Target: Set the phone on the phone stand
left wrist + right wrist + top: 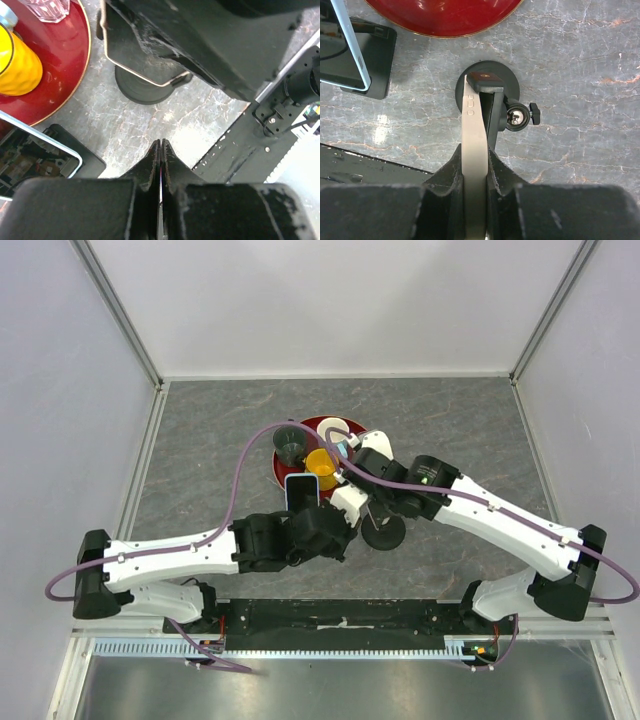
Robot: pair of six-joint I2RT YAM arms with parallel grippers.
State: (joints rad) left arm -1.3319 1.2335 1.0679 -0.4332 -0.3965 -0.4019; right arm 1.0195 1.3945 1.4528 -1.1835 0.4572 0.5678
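My right gripper [475, 152] is shut on a beige phone [472, 117], held edge-on and upright. The phone's far end sits against the black phone stand [496, 80], under its clamp and over its round base; I cannot tell whether it is seated. In the top view the phone [347, 502] is in the right gripper [352, 504], over the back left part of the stand's base [384, 533]. My left gripper [161, 146] is shut and empty, well above the table near the stand's base [145, 89]. In the top view the left gripper [338, 532] is beside the stand.
A second phone in a light blue case [301, 490] leans on a black holder [375, 65] to the left. Behind it, a red tray [285, 468] holds a yellow cup [321, 463], a glass [292, 445] and a white cup [333, 430]. The right arm [225, 45] crosses close above.
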